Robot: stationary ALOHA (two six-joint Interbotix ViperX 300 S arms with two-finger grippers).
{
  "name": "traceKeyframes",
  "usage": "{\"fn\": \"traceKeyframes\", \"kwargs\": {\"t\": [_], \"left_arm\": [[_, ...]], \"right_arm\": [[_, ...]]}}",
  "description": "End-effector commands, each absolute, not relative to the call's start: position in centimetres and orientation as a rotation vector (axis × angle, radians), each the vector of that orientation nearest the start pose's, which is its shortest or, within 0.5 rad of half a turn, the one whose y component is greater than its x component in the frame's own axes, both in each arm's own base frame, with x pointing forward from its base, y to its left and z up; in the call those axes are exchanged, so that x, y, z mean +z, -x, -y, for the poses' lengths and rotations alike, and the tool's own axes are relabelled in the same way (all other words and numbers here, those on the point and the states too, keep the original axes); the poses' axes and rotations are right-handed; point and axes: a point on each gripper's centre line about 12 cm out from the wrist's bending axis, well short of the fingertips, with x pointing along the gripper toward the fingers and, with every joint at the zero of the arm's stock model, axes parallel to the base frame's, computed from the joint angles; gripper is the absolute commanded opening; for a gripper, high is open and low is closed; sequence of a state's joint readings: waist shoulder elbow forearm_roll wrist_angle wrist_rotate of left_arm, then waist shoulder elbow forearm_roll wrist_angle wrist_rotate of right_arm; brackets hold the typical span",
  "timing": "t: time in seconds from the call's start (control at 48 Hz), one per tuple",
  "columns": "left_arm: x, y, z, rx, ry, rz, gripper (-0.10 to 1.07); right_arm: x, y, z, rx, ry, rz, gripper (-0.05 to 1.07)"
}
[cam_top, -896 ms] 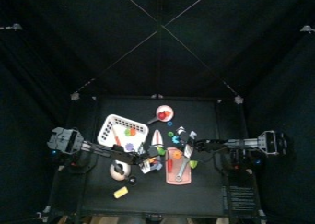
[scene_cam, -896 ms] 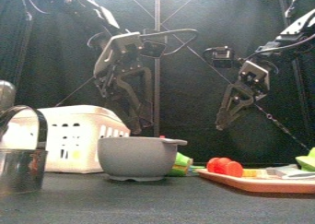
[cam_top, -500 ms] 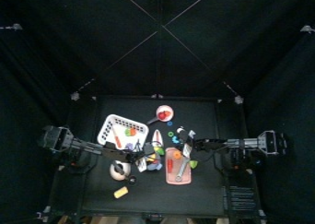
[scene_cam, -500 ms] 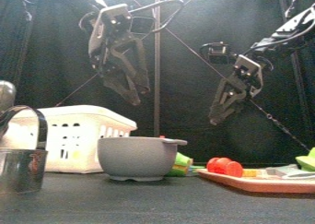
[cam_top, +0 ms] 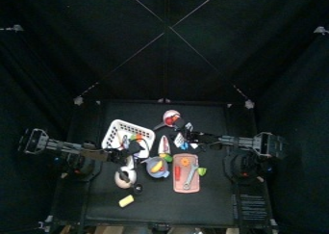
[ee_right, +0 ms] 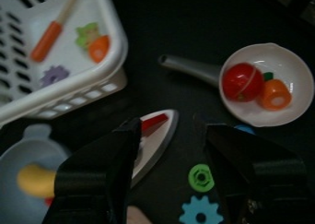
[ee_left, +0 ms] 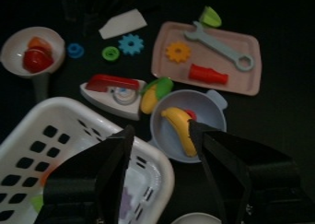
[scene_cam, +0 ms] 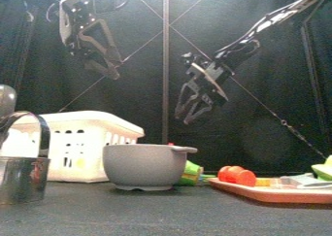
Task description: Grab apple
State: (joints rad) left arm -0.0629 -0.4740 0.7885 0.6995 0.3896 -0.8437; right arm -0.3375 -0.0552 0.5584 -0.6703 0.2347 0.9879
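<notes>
I see the small round red apple (ee_right: 241,80) lying in a white ladle-like bowl (ee_right: 285,62) beside an orange piece — untouched. My right gripper (ee_right: 175,140) hovers above, fingers apart; left gripper (ee_left: 167,154) raised over the white basket (ee_left: 50,145), fingers apart too.

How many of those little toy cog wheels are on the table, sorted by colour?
Blue cog: 1
Orange cog: 1
Total: 2
</notes>
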Motion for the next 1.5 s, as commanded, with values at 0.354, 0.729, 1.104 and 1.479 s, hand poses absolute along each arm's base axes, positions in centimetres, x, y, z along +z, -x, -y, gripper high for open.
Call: {"fn": "traceKeyframes", "kwargs": {"t": [0.354,0.729,1.104,1.479], "left_arm": [[24.2,-25.3,-4.3,0.157,0.150,-0.349,0.87],[24.8,-23.8,-3.5,0.132,0.232,-0.264,0.87],[24.3,-23.6,-3.6,0.141,0.251,-0.272,0.87],[24.0,-23.4,-3.7,0.152,0.260,-0.280,0.87]], "right_arm": [[21.5,-38.5,22.9,-0.855,-0.538,-0.643,0.86],[18.7,-39.7,25.3,-0.903,-0.618,-0.670,0.86],[17.6,-39.7,25.6,-0.913,-0.625,-0.694,1.04],[15.5,-39.8,26.6,-0.944,-0.637,-0.739,1.04]]}}
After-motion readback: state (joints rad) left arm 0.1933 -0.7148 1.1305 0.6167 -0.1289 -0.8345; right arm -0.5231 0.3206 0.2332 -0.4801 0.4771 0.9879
